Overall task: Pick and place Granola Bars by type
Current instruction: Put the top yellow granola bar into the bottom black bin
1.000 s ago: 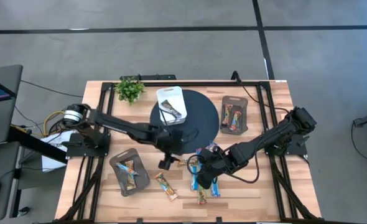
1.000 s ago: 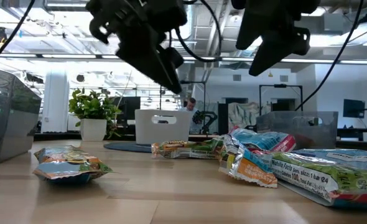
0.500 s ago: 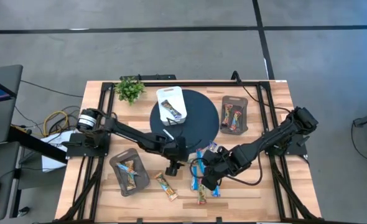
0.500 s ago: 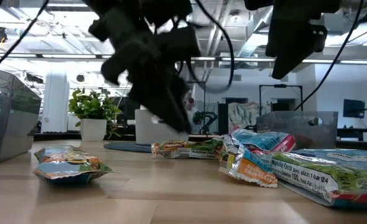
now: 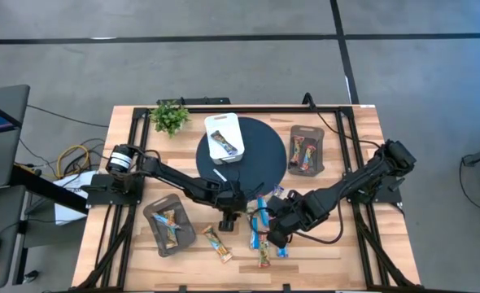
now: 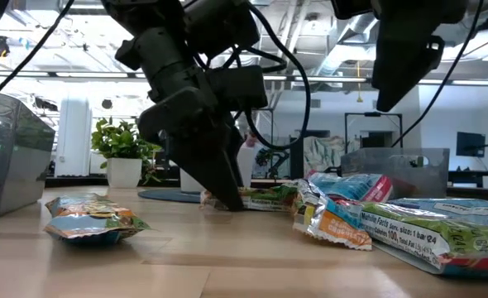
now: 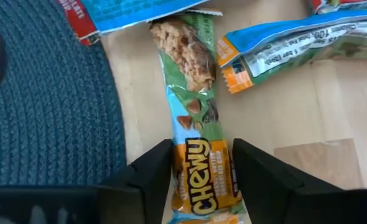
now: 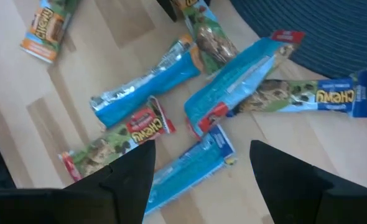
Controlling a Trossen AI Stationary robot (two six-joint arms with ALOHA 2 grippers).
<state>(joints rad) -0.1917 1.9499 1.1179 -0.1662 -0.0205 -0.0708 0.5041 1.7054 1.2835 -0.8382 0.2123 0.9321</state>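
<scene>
At the left of the bench (image 5: 126, 244), a grey tray (image 5: 165, 225) holds two multicoloured bars, and another bar (image 5: 218, 242) lies loose on the wood just to its right. Near the middle, the left gripper (image 5: 229, 218) is down at the bench surface beside the edge of the dark round mat (image 5: 268, 155); its fingers (image 7: 149, 171) straddle a green-and-orange Chewy bar (image 7: 193, 140), one on each side and close against the wrapper, though a firm grip cannot be told. On the mat sits a white tray (image 5: 224, 138) with a bar inside. Right of the left gripper, the loose Granola Bars (image 8: 233, 81), blue-and-white and multicoloured, lie scattered and partly overlapping. The right gripper (image 5: 274, 234) hovers above this heap, its fingers (image 8: 130, 171) spread wide and holding nothing. Farther right, a second grey tray (image 5: 307, 150) holds multicoloured bars.
</scene>
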